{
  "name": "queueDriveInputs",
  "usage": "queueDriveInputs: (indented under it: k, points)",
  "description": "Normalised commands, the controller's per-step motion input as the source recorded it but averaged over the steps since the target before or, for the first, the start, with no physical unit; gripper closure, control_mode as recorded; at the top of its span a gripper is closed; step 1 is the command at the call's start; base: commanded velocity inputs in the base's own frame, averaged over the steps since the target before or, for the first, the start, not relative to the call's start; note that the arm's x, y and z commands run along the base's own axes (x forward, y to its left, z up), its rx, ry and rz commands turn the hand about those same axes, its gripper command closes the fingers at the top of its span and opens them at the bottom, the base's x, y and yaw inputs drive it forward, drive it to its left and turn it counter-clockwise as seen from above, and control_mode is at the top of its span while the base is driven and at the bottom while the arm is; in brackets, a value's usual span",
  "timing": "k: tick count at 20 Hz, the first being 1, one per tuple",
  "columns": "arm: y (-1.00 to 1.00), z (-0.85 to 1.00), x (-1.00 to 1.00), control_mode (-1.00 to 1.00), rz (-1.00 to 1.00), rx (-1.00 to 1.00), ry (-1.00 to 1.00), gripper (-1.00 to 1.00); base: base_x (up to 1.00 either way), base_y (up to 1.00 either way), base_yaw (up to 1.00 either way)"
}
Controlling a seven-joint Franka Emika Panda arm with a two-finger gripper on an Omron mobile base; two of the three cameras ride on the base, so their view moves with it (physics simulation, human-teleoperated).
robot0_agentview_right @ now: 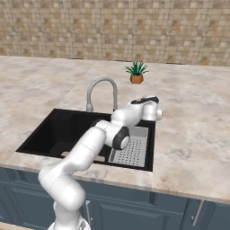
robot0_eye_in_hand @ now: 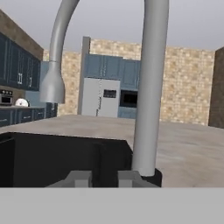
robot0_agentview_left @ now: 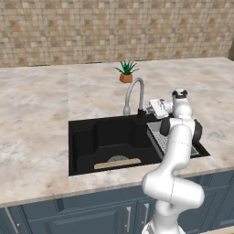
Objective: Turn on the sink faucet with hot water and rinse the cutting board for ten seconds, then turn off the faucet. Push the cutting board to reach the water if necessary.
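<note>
Robot arm reaches for the sink faucet point(robot0_agentview_left: 135, 93), no water running yet.
Its claw point(robot0_eye_in_hand: 104, 178), jaws narrowly parted and empty, sits beside the faucet's base; the cutting board point(robot0_agentview_left: 117, 163) lies unrinsed along the sink's point(robot0_agentview_left: 87, 137) near wall.

— What colours does the sink point(robot0_agentview_left: 82, 151) area show?
— The sink is black, the faucet point(robot0_agentview_left: 135, 93) silver-grey, the board point(robot0_agentview_left: 117, 163) light tan, the tray point(robot0_agentview_right: 134, 150) grey and perforated.
— And around it?
— The counter point(robot0_agentview_left: 36, 114) is mottled beige marble, the wall point(robot0_agentview_left: 114, 27) a tan-and-brown mosaic, the cabinets point(robot0_agentview_left: 91, 215) slate blue. The plant point(robot0_agentview_left: 126, 68) is green in an orange pot. The arm point(robot0_agentview_left: 176, 155) is white with dark joints.
</note>
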Motion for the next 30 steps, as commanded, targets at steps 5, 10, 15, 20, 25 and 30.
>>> queueDriveInputs:
  k: [5, 10, 15, 20, 25, 30]
  points:
    - [0.07, -0.15, -0.02, -1.00, -0.14, 0.00, -0.01, 1.00, 0.00, 0.00, 0.00]
    - [0.08, -0.06, -0.01, -1.00, -0.13, 0.00, -0.02, 1.00, 0.00, 0.00, 0.00]
    - [0.03, -0.04, -0.03, -1.00, -0.13, 0.00, -0.02, 1.00, 0.00, 0.00, 0.00]
    - [0.00, -0.01, -0.01, -1.00, -0.13, 0.00, -0.02, 1.00, 0.00, 0.00, 0.00]
    - [0.00, 0.00, 0.00, -1.00, -0.11, 0.00, -0.02, 1.00, 0.00, 0.00, 0.00]
    - [0.01, -0.02, 0.00, -1.00, -0.10, 0.00, -0.01, 1.00, 0.00, 0.00, 0.00]
